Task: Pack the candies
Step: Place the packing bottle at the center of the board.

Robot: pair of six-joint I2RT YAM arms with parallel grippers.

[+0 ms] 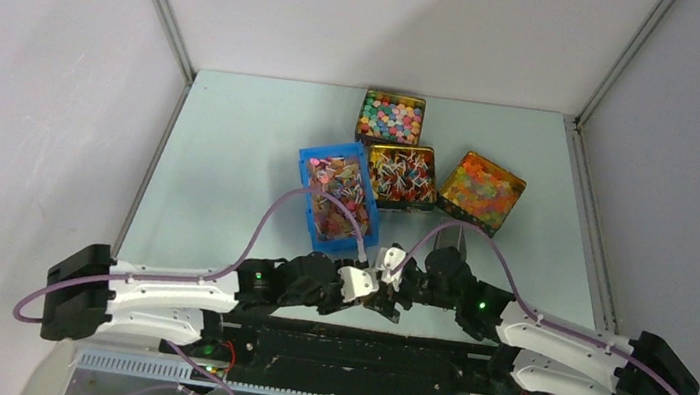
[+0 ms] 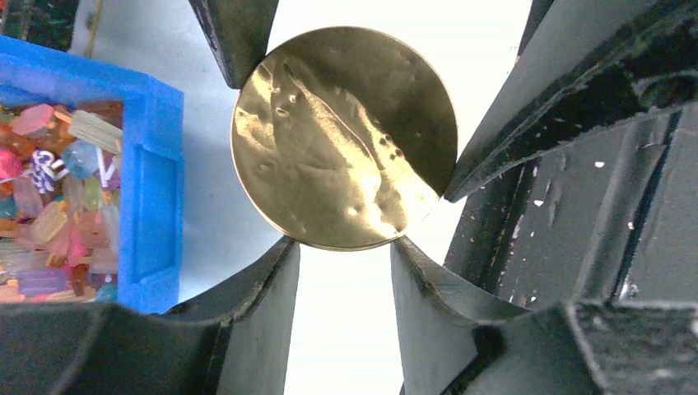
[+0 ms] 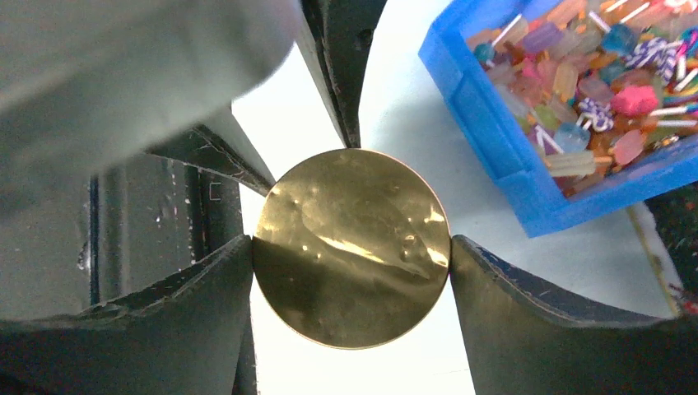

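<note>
The candies (image 1: 338, 196) are small jelly-like sweets and tiny lollipops heaped in a blue box (image 1: 307, 167). They also show at the left of the left wrist view (image 2: 49, 206) and at the top right of the right wrist view (image 3: 593, 82). More candies fill a gold tin (image 1: 402, 176) next to the box. Near the table's front edge, both grippers meet at a round gold disc (image 3: 351, 259). My right gripper (image 3: 351, 247) is shut on the disc across its width. My left gripper (image 2: 342, 243) has its jaws apart, and its fingertips (image 2: 284, 251) touch the rim of the disc (image 2: 342, 136).
A tin of pastel balls (image 1: 391, 117) stands at the back. A tin of orange-yellow jelly pieces (image 1: 481, 190) sits to the right of the candy tin. The blue box's wall (image 2: 152, 197) lies close to the left of the grippers. Grey walls enclose the table.
</note>
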